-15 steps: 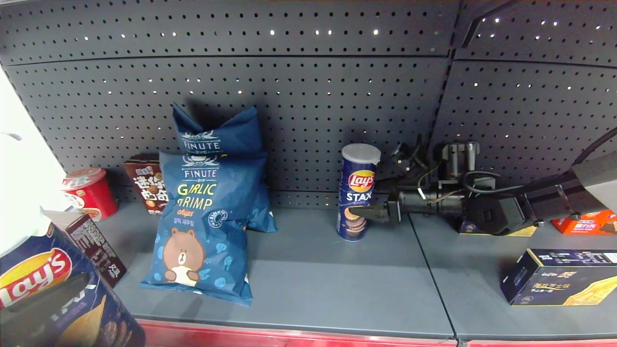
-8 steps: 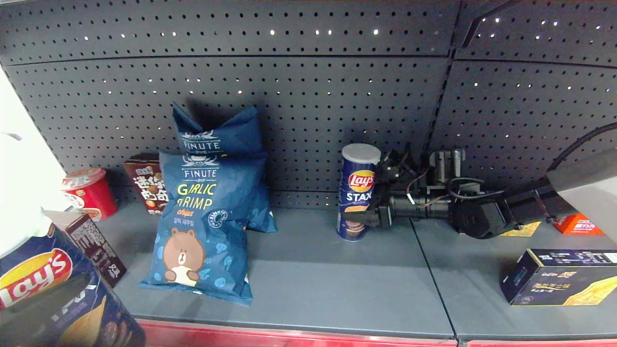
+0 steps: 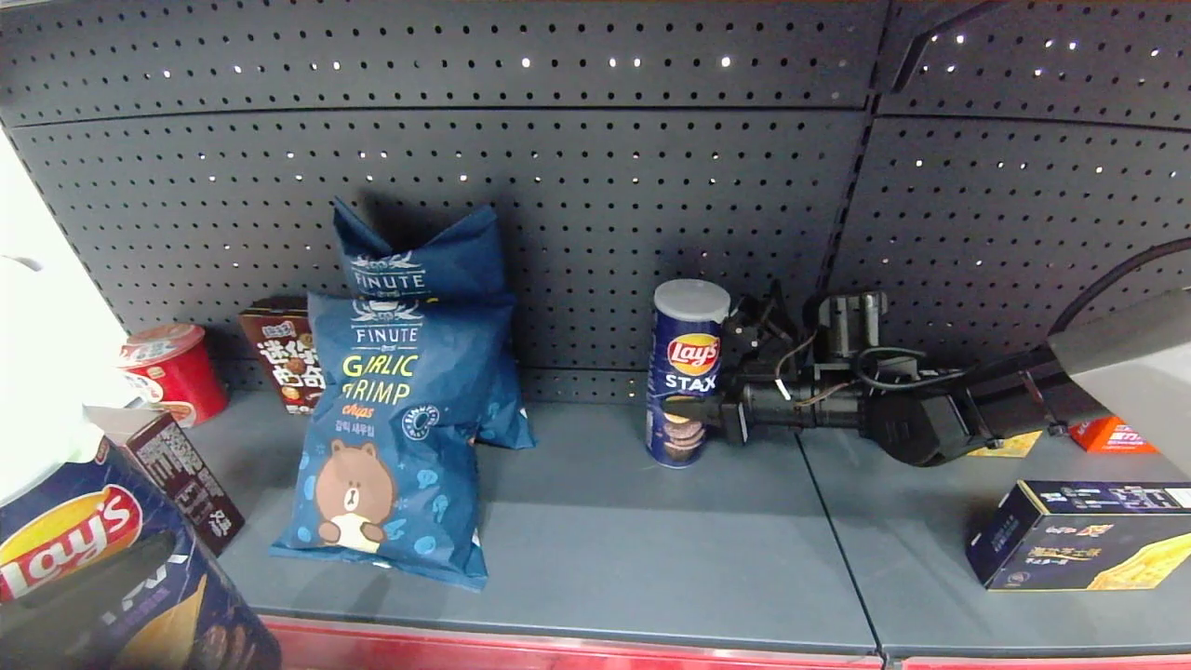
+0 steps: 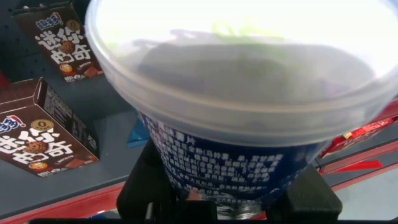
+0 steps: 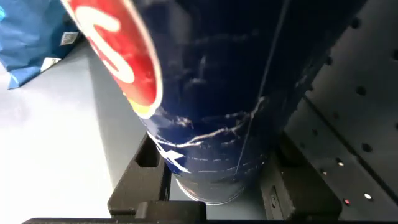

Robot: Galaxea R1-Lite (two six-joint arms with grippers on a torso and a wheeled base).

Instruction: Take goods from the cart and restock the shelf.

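A blue chip can (image 3: pixel 689 368) with a clear lid stands upright on the grey shelf (image 3: pixel 605 540), close to the pegboard back. My right gripper (image 3: pixel 685 409) comes in from the right and is shut on the can's lower half; in the right wrist view the can (image 5: pixel 211 93) sits between both fingers (image 5: pixel 140 180). At the near left, my left gripper (image 3: pixel 88 596) is shut on a second blue chip can (image 3: pixel 102 549), held in front of the shelf edge. The left wrist view looks down on that can's lid (image 4: pixel 242 68), with my left gripper (image 4: pixel 227 199) on the can below it.
Two blue shrimp-chip bags (image 3: pixel 400 419) lean at centre left. A red cup (image 3: pixel 172 372) and brown cookie boxes (image 3: pixel 279 349) (image 3: pixel 181 475) stand at far left. A dark box (image 3: pixel 1089 535) and an orange box (image 3: pixel 1112 433) lie at right. Open shelf lies between bags and can.
The right arm has pushed further left and the can in its gripper has shifted slightly left along the shelf. The left arm and its can stay put.
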